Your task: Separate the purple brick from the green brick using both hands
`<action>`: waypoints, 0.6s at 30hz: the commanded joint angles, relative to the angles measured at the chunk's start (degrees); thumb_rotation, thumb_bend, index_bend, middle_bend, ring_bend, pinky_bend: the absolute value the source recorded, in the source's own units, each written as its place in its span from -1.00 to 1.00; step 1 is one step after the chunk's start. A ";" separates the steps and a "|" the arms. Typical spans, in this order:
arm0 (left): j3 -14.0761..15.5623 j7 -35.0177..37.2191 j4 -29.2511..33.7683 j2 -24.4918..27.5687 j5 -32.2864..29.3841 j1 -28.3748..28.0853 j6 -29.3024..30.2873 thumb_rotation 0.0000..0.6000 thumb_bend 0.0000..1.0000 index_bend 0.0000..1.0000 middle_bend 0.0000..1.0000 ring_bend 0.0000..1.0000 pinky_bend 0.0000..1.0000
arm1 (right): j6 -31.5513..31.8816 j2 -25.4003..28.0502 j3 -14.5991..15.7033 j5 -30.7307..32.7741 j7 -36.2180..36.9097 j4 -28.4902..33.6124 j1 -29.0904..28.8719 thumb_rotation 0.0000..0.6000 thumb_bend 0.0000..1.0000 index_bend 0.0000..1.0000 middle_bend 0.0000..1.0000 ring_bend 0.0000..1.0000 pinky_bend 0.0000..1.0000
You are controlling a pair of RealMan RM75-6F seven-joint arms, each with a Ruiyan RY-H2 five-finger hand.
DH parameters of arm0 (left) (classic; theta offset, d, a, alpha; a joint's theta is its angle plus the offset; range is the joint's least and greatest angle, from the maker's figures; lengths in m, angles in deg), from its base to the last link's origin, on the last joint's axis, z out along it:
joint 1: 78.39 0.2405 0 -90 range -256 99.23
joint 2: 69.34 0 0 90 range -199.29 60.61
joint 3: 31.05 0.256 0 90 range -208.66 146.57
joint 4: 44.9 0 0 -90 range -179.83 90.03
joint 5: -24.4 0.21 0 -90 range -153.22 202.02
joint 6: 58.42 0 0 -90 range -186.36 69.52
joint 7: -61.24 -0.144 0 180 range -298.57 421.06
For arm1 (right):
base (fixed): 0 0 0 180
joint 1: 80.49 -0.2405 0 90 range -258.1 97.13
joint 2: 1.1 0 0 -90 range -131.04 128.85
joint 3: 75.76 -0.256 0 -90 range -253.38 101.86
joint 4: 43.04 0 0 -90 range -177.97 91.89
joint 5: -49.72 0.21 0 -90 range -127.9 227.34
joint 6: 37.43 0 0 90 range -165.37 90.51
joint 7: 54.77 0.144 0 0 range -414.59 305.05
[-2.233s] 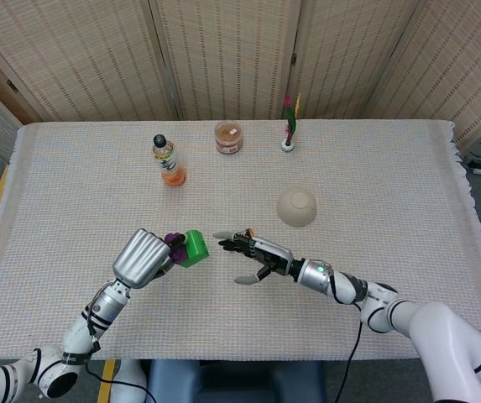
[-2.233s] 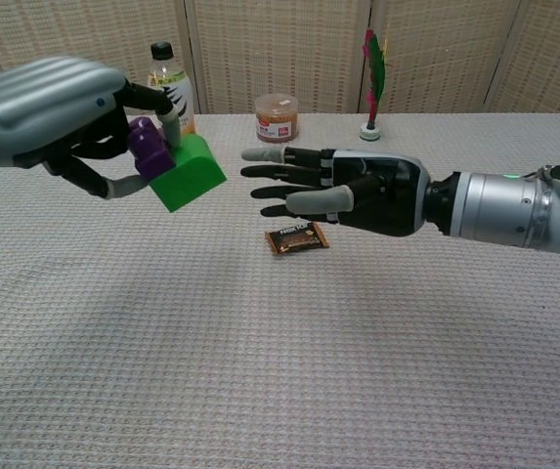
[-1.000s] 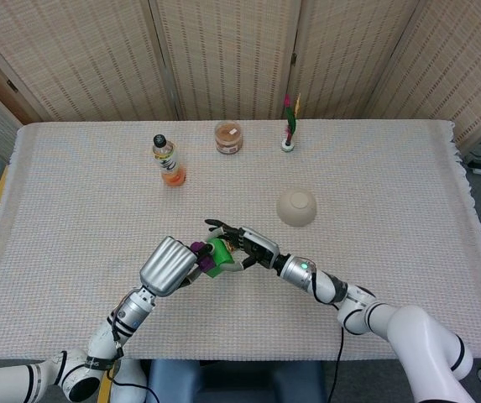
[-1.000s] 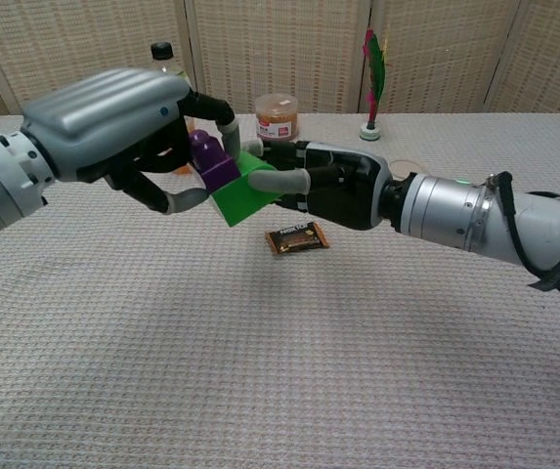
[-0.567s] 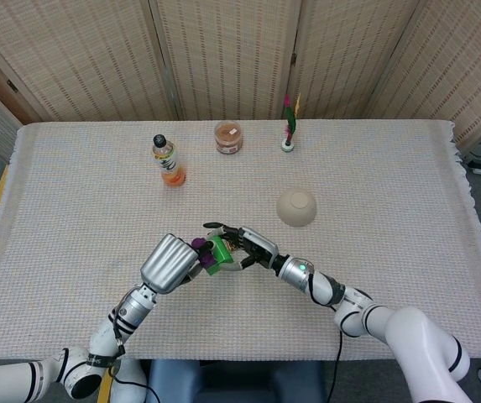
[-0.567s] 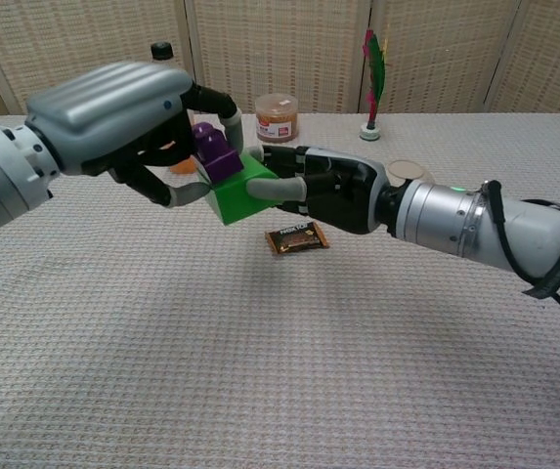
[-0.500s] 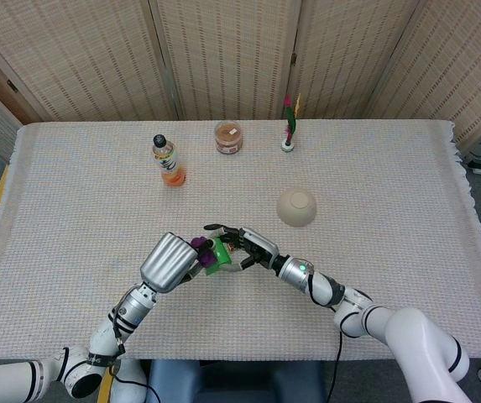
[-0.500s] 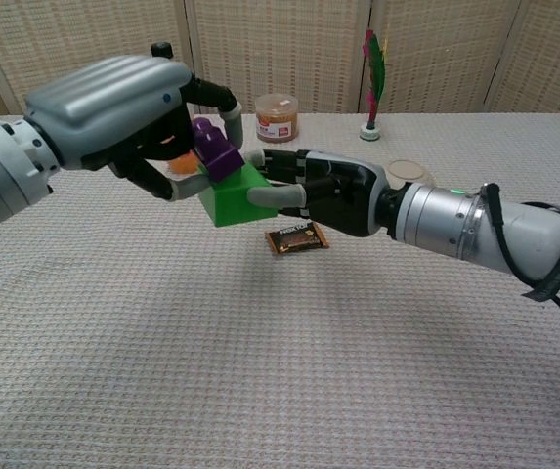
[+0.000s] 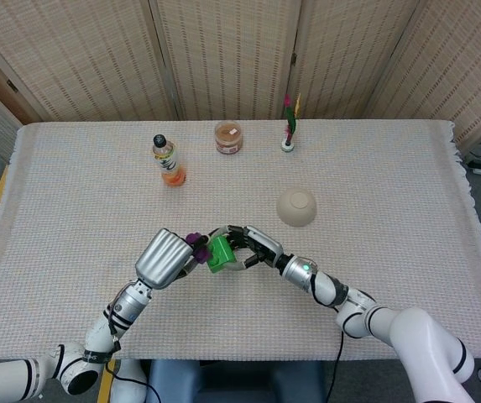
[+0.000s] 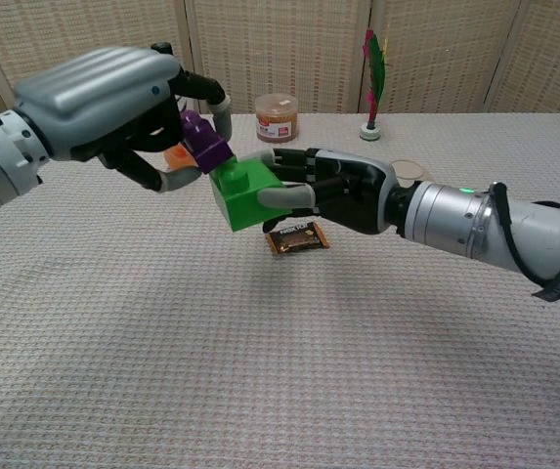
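Above the table's near middle, my left hand (image 10: 104, 103) pinches the purple brick (image 10: 201, 140) between thumb and fingers. My right hand (image 10: 343, 191) grips the green brick (image 10: 245, 193) from the right side. The purple brick sits up and to the left of the green one, tilted, touching it only near a top corner at most; a green stud shows bare. In the head view the left hand (image 9: 163, 258), purple brick (image 9: 195, 241), green brick (image 9: 219, 252) and right hand (image 9: 253, 248) line up left to right.
A brown snack bar (image 10: 296, 237) lies on the cloth just under the hands. A beige bowl (image 9: 296, 206) sits upside down behind the right arm. Along the back stand a drink bottle (image 9: 167, 159), a small jar (image 9: 228, 137) and a shuttlecock (image 9: 288, 126).
The right hand closed on the green brick that the left hand brought over. The purple brick has since tipped up and left off the green brick, baring a green stud.
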 commanded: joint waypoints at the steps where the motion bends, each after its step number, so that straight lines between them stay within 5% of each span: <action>1: 0.23 0.01 -0.48 0.50 0.24 0.18 0.21 1.00 -0.19 0.56 1.00 1.00 1.00 | 0.75 2.57 0.69 -0.46 -3.81 2.67 0.93 1.00 -0.39 0.30 -0.49 -0.29 -0.12; 8: 1.44 1.32 -1.82 1.89 0.60 1.15 0.72 1.00 -0.19 0.56 1.00 1.00 1.00 | -3.08 8.26 1.67 0.83 -19.33 9.46 2.15 1.00 -0.39 0.30 -0.49 -0.29 -0.12; 18: 4.67 10.10 -8.18 0.40 0.94 4.28 2.36 1.00 -0.19 0.56 1.00 1.00 1.00 | -13.40 20.85 1.86 7.71 -51.94 25.91 3.29 1.00 -0.39 0.34 -0.46 -0.39 -0.17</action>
